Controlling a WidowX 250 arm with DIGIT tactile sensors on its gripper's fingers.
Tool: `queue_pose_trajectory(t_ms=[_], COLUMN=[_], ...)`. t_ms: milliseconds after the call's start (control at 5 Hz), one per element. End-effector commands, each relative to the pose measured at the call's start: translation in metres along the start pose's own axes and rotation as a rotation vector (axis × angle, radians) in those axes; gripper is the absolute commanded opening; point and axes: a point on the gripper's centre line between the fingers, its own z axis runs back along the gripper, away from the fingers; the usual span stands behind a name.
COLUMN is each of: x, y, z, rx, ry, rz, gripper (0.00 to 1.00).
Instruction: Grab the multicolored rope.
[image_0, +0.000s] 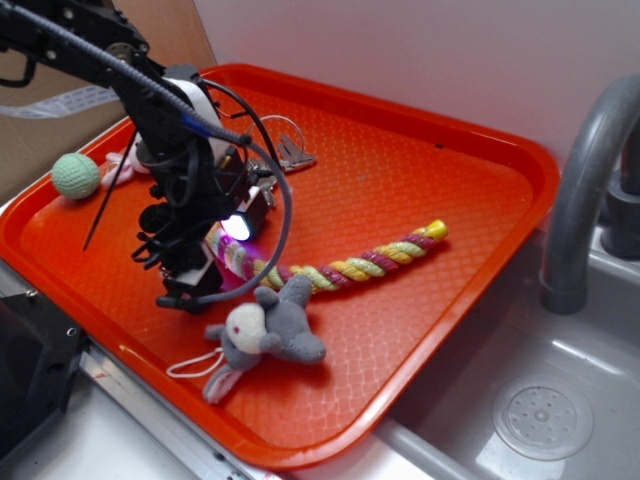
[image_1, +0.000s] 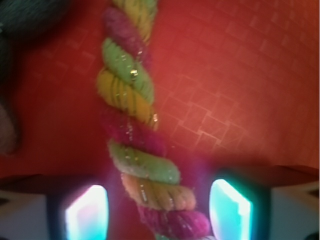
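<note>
The multicolored rope lies on the orange tray, a thick twist of yellow, magenta and pale green strands with a yellow end at the right. Its left end runs under my gripper, which is low over the tray. In the wrist view the rope passes straight between the two lit pads of my gripper. The gripper is open, with a gap between the rope and each pad.
A grey plush mouse lies just in front of the rope, close to my fingers. A green knitted ball sits at the tray's left edge and a metal ring behind the arm. A grey faucet and a sink are to the right.
</note>
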Motion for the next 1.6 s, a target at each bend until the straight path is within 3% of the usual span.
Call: queue_pose_trajectory(t_ms=[0,200,400,600,800,1000,1200,1400], x=[0.005,0.004,0.004,0.008,0.011,0.012,0.013,0.016], y=[-0.010,-0.007,0.001,0.007,0.008,-0.001,-0.006,0.004], z=[0.001,0.001,0.020,0.070,0.116,0.146,0.171,0.187], rx=[0.005,0.018,0.094,0.188,0.287,0.321,0.261,0.233], ry=[-0.022,-0.014,0.006,0.011,0.055,0.038,0.080,0.059], rz=[0.000,0.042,0.144,0.389,0.630,0.884,1.140,1.398], gripper=[0.00,0.00,0.00,0.00,0.00,0.00,0.00,0.00])
